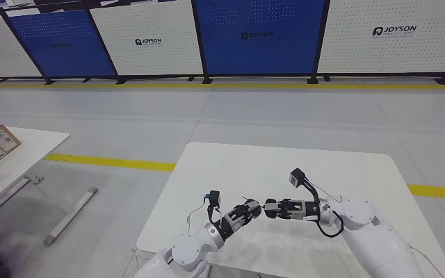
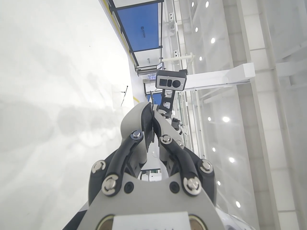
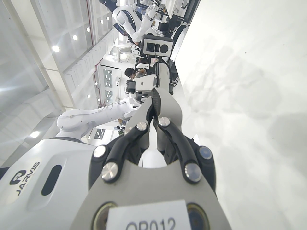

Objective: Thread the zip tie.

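Observation:
My two grippers meet tip to tip above the middle of the white table [image 1: 278,167]. The left gripper [image 1: 254,208] [image 2: 151,111] comes in from the near left with its fingers pressed together. A thin black zip tie [image 2: 123,96] [image 1: 244,199] sticks out just past its tips, over the table. Opposite it, the right gripper [image 1: 270,208] [image 3: 153,101] is shut too, its black pads closed at the same spot. How much of the tie lies between the pads is hidden by the fingers.
The tabletop around the arms is bare white, with its far edge [image 1: 285,147] well beyond the grippers. A second table [image 1: 28,149] stands off to the left across a gap of floor. Blue and white panels [image 1: 257,35] line the back.

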You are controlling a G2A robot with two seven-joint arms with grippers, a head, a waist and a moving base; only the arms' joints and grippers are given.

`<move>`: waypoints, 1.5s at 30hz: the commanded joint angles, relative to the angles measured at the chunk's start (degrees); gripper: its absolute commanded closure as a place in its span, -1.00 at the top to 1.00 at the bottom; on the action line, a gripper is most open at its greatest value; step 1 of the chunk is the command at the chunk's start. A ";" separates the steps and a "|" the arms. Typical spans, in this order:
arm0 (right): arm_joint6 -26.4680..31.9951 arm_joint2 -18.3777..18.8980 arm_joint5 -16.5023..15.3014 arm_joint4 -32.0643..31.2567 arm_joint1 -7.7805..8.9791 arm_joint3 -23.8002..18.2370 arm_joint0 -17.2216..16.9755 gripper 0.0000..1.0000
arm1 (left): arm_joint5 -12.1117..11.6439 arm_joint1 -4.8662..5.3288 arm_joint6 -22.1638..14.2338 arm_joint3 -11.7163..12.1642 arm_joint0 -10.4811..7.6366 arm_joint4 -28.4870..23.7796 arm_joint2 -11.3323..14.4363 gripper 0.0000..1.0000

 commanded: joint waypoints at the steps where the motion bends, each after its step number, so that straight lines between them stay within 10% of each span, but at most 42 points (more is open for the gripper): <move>1: -1.44 0.58 0.28 0.07 0.13 -1.00 -0.71 -0.18 | -0.07 -0.05 0.08 0.01 0.02 0.10 0.00 -1.00; 2: -1.73 0.98 0.32 0.09 0.24 -1.22 -0.99 1.00 | -0.07 -0.07 0.13 0.01 0.02 0.14 -0.01 -1.00; 14: -4.32 12.52 -2.09 0.01 3.99 -8.67 -9.18 1.00 | 2.98 -0.72 7.07 0.46 -0.14 5.18 1.07 -1.00; 45: -4.32 12.52 -2.09 0.01 3.99 -8.67 -9.18 1.00 | 3.86 -1.82 11.71 -0.95 -0.99 -1.92 -0.27 -1.00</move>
